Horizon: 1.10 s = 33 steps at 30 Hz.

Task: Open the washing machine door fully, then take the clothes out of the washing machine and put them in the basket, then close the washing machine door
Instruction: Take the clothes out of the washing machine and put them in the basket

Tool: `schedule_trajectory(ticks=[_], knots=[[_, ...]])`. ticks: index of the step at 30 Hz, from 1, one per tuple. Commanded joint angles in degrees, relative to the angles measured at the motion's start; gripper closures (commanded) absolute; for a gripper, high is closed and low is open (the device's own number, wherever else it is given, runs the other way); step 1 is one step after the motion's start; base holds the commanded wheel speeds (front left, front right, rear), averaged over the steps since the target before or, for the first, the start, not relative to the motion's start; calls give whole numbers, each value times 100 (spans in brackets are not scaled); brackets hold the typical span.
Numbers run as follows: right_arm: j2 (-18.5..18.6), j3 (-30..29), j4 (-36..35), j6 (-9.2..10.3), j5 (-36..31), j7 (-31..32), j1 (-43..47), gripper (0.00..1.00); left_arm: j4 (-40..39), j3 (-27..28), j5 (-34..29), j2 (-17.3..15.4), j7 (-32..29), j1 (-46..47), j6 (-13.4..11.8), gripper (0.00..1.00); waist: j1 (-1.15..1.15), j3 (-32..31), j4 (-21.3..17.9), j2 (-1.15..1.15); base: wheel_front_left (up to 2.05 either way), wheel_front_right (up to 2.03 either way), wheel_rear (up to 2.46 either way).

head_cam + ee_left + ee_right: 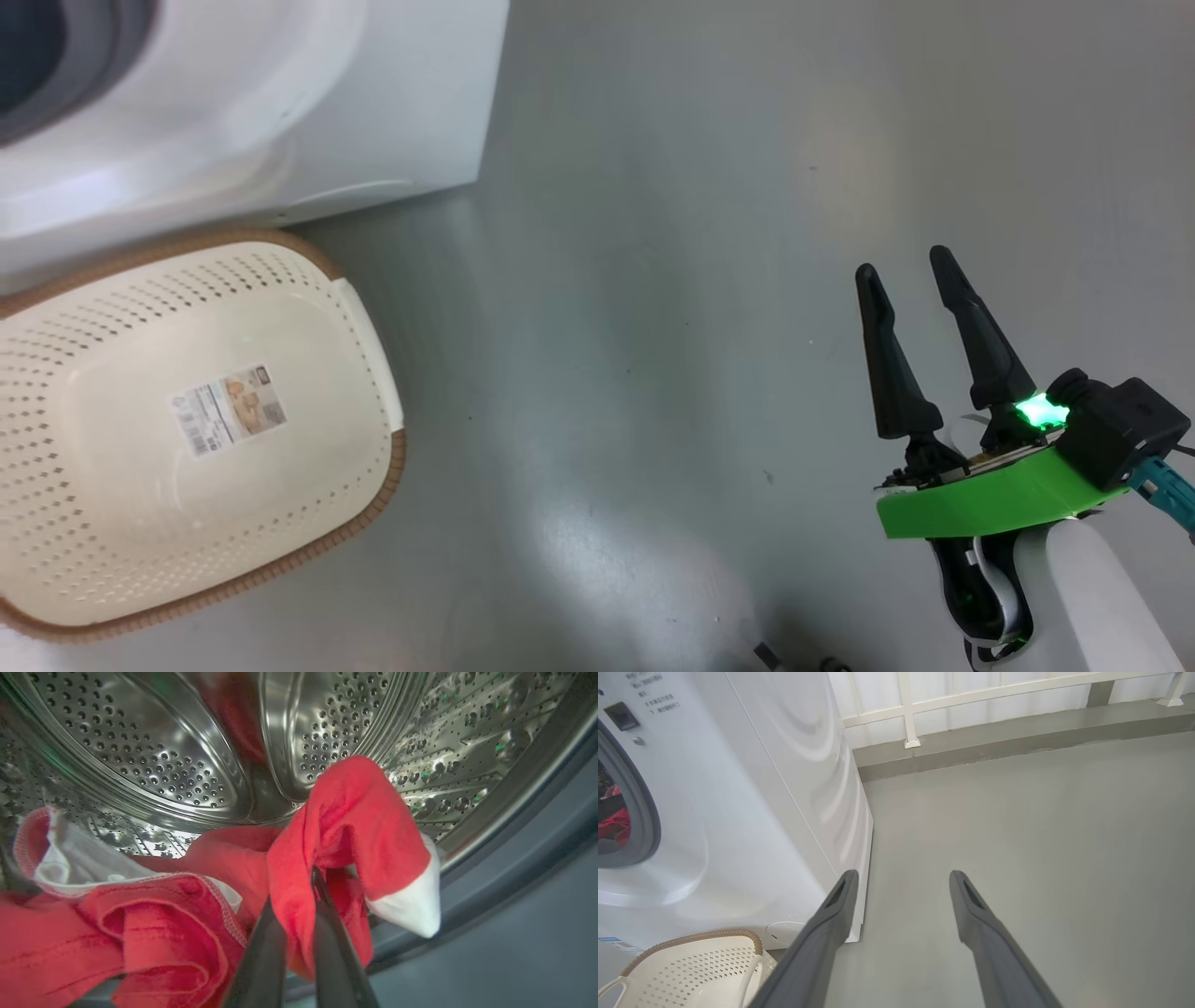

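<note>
Clothes (pixel 345 812), soft, light, limp red fabric, lie heaped at 6 o'clock in the washing machine drum (pixel 140 742), the left gripper (pixel 293 891) clenched on a bunched fold, likely surer than the white cuff (pixel 411 905) at 4 o'clock; the right gripper (pixel 904 261) hangs spread, empty

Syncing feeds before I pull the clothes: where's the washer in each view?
Head view: washer at top left, behind the basket.
Left wrist view: its drum across the top, behind the clothes.
Right wrist view: washer on the left.
Shared landmark: the grey gasket.
</note>
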State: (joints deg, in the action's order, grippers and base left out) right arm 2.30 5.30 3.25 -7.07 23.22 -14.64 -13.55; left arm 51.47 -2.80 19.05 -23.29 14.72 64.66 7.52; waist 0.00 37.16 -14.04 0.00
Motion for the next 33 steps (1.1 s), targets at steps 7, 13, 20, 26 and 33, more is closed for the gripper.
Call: schedule_trajectory(ticks=[7,13,20,26,33], knots=[[58,32,-10,-42,-27,-36,52,0,-985,899,-258,193,28,-848,-8,100,0,-440,259,0,0,0,0],[58,11,80,-42,-21,-36,178,0,-1730,1394,-510,601,28,-1661,-5,100,0,-798,386,0,0,0,0],[58,7,174,-42,5,-36,369,0,-2496,1604,-504,938,28,-2600,-4,100,0,-1163,520,0,0,0,0],[58,-27,238,-42,10,-36,574,0,-3211,1687,-433,1210,28,-3363,-4,100,0,-1467,608,0,0,0,0],[58,-116,277,-42,-8,-36,760,0,-4118,1549,-371,1460,28,-4066,-4,100,0,-1704,742,0,0,0,0]])
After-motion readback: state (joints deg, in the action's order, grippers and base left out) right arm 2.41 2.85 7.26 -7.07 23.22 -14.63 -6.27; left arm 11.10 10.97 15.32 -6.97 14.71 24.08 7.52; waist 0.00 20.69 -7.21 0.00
